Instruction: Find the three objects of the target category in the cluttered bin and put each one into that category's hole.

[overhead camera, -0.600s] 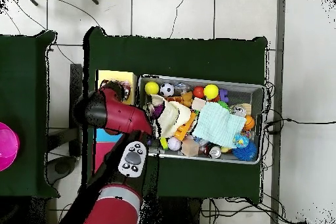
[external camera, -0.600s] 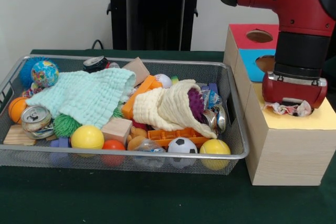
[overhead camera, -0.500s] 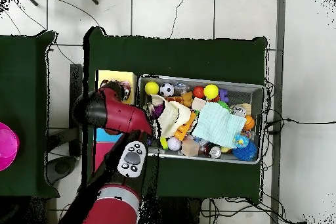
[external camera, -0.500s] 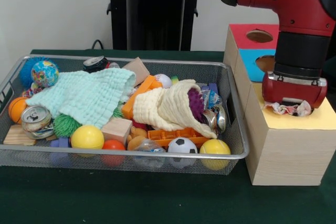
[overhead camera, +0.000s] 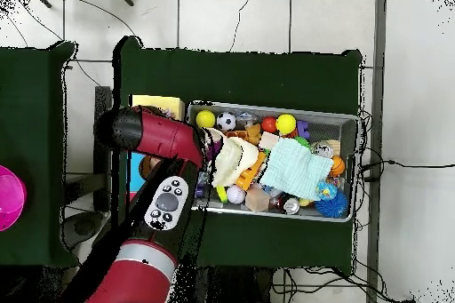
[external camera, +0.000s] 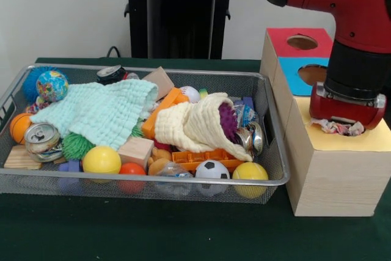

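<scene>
A wooden box [external camera: 333,169] stands right of the bin, with a red top and hole [external camera: 302,42], a blue one [external camera: 313,74] and a yellow one [external camera: 372,136]. My gripper [external camera: 345,121] hangs straight down over the yellow section. A crumpled white, red and blue wrapper [external camera: 341,128] sits right under it at the yellow hole. The red wrist [external camera: 347,105] hides how the gripper meets the wrapper. In the overhead view the arm [overhead camera: 147,135] covers most of the box, and a yellow strip [overhead camera: 160,102] and part of the blue section show.
The wire bin [external camera: 269,151] holds a mint cloth [external camera: 101,111], a cream cloth [external camera: 195,123], a crushed can [external camera: 41,139], yellow balls [external camera: 101,160], a football [external camera: 212,169], wooden blocks [external camera: 135,150] and orange plastic pieces. Green table cloth lies in front.
The arm has shifted slightly to the right in the front view, and in the overhead view it swung further over the box. The wrapper stays at the yellow hole.
</scene>
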You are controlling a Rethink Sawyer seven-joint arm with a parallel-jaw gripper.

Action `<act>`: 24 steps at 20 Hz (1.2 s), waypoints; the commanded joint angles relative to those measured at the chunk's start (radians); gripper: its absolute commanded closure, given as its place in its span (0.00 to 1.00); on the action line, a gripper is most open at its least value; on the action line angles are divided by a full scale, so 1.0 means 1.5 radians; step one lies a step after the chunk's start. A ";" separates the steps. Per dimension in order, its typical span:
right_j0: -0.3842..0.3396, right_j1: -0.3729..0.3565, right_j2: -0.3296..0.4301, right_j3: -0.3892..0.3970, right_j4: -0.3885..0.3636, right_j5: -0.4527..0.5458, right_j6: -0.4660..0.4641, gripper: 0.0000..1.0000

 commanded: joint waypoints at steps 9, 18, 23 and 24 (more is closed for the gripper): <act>-0.049 0.282 0.101 -0.162 0.032 -0.082 0.176 1.00; -0.045 0.257 0.093 -0.148 0.021 -0.060 0.174 1.00; -0.034 0.185 0.069 -0.100 -0.006 -0.012 0.155 1.00; -0.034 0.164 0.068 -0.086 -0.009 0.002 0.148 1.00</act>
